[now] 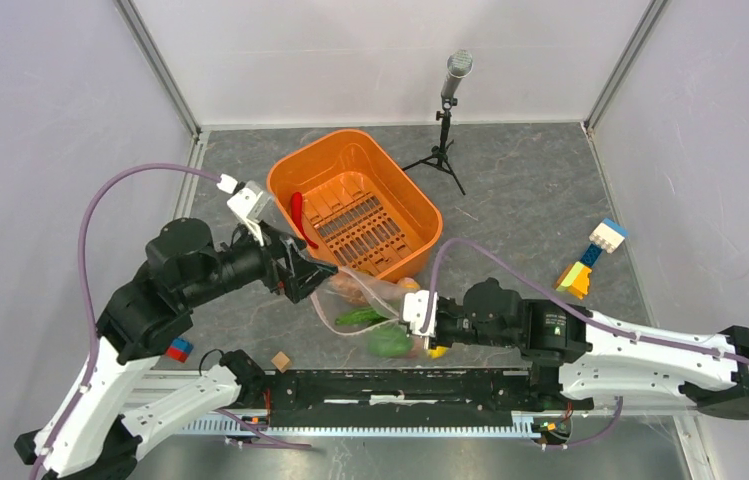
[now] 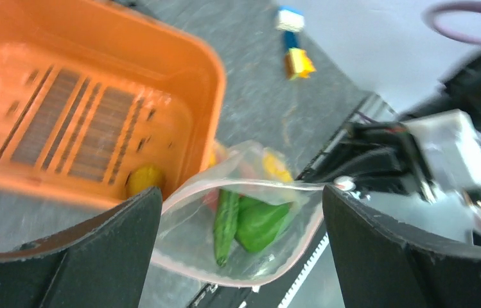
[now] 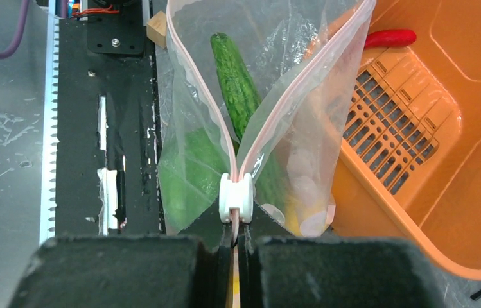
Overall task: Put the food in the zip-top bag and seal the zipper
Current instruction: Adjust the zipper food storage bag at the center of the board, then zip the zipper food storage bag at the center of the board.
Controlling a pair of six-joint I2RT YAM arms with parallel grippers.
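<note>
The right gripper point(image 3: 236, 242) was pressed together on the end of the zipper point(image 3: 252, 156), just behind a small white slider point(image 3: 236, 197), and so held the zip-top bag point(image 3: 289, 128) by that corner. The bag lay between the orange basket point(image 3: 456, 128) and the black rail point(image 3: 128, 96) at the near edge of the table. From the slider the two pink zipper strips ran apart in a V, and the mouth stood open. Inside the bag were the long green cucumber point(image 3: 234, 83), the green bell pepper point(image 3: 186, 173) beside it and a yellow piece point(image 2: 276, 165). One red pepper point(image 3: 388, 38) lay in the basket, outside the bag. The left gripper point(image 2: 237, 192) had its jaws wide apart with nothing gripped. It faced the bag's other end, and whether it touched the plastic could not be told. A small wooden cube point(image 1: 280, 360) sat by the rail, and coloured building blocks point(image 1: 590, 258) lay well apart on the right side of the table
</note>
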